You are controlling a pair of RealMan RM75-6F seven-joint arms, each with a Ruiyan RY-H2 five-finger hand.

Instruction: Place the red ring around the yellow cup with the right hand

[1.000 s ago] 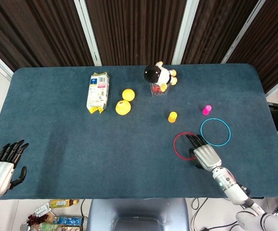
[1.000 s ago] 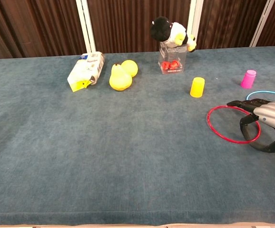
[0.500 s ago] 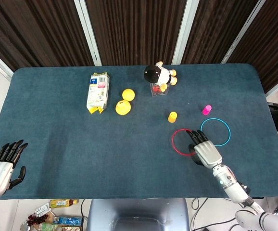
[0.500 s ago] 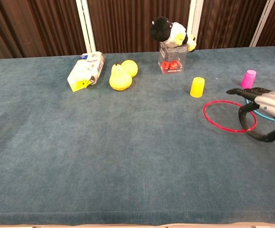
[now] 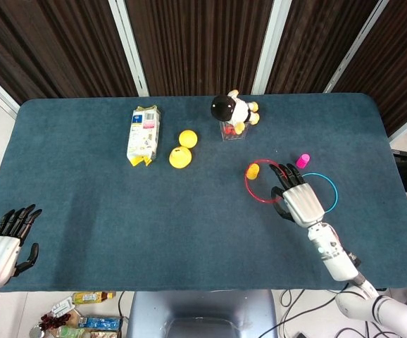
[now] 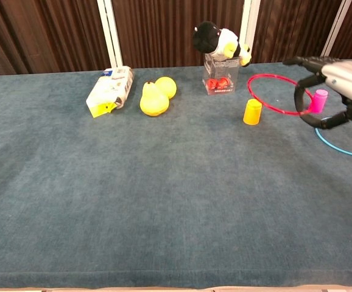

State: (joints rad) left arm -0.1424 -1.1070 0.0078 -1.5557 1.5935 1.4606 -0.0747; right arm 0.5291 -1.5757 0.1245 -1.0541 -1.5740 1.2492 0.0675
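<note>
My right hand (image 5: 298, 201) (image 6: 334, 79) holds the thin red ring (image 5: 249, 189) (image 6: 270, 91) lifted off the table, level and up in the air. In the head view the ring's far left edge overlaps the small yellow cup (image 5: 253, 170); in the chest view the ring hangs above and just right of the yellow cup (image 6: 252, 112), which stands upright on the cloth. My left hand (image 5: 3, 246) rests at the near left edge with its fingers spread and nothing in it.
A blue ring (image 5: 328, 191) (image 6: 340, 143) lies flat to the right, a pink cup (image 5: 302, 160) (image 6: 317, 100) behind it. A clear box with a plush toy (image 5: 233, 113) stands at the back; two yellow fruits (image 5: 181, 156) and a carton (image 5: 143, 134) lie further left.
My right hand has lifted the red ring off the cloth and carried it away from me and to the left, toward the yellow cup. The left hand has stayed put.
</note>
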